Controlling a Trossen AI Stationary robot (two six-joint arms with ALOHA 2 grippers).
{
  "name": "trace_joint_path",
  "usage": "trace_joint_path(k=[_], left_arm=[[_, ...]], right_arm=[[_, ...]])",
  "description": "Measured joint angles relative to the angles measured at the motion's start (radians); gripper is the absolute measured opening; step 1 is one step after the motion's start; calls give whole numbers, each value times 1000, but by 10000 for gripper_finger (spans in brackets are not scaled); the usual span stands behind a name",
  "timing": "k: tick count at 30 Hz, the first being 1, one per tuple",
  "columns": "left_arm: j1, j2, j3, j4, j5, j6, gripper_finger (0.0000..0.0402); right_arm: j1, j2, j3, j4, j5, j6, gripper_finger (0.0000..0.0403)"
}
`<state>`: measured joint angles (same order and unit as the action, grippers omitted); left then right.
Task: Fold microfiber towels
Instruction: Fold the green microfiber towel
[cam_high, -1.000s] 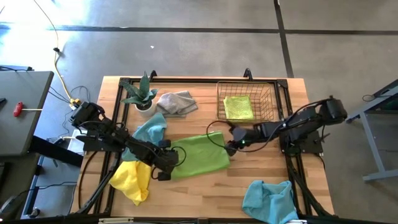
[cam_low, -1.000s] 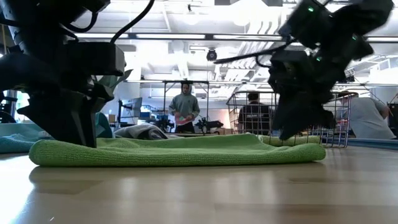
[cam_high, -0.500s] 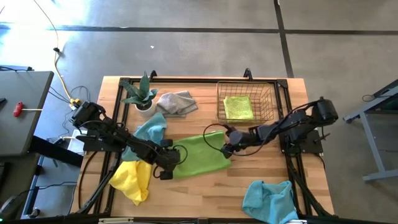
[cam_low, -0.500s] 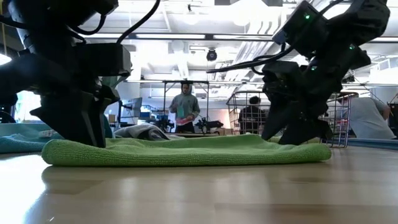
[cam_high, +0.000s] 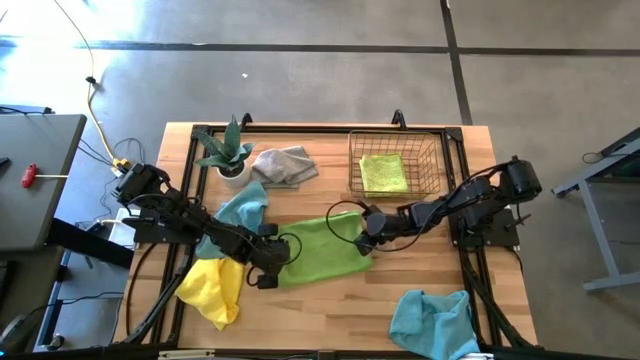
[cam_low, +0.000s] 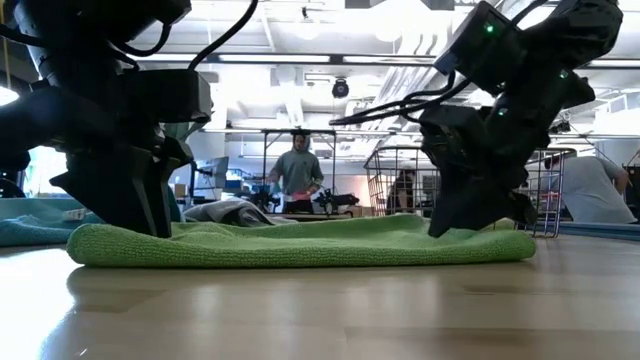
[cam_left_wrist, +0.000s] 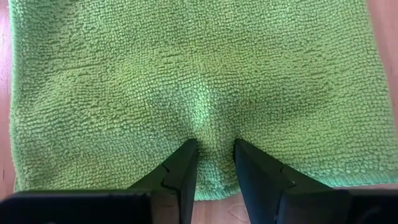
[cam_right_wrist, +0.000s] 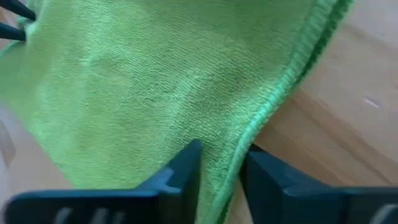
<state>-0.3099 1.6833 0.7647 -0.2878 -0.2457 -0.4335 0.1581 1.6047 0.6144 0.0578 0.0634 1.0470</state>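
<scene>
One folded lime green microfiber towel (cam_high: 383, 172) lies in the wire basket (cam_high: 432, 150). Mid-desk, the left pincer (cam_high: 272, 256) and right pincer (cam_high: 368, 231) are at opposite edges of a flat lime green microfiber towel (cam_high: 322, 251). Four others look unfolded.

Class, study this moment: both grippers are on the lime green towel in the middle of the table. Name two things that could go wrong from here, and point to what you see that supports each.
1. The right gripper is closing on only the hem of the lime green towel; so thin a hold may slip once it lifts.
2. The left gripper pins the opposite edge, bunching cloth between its fingers. If the arms move unevenly, the towel may stretch or fold crooked.
</scene>
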Motion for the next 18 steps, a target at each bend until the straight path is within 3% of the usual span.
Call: trace_joint_path(k=[5, 18], left_arm=[[0, 0, 4, 1, -8, 0, 99], [3, 5, 88, -93, -27, 50, 99]], right_arm=[[0, 0, 0, -22, 5, -16, 8], [28, -65, 3, -223, -38, 16, 2]])
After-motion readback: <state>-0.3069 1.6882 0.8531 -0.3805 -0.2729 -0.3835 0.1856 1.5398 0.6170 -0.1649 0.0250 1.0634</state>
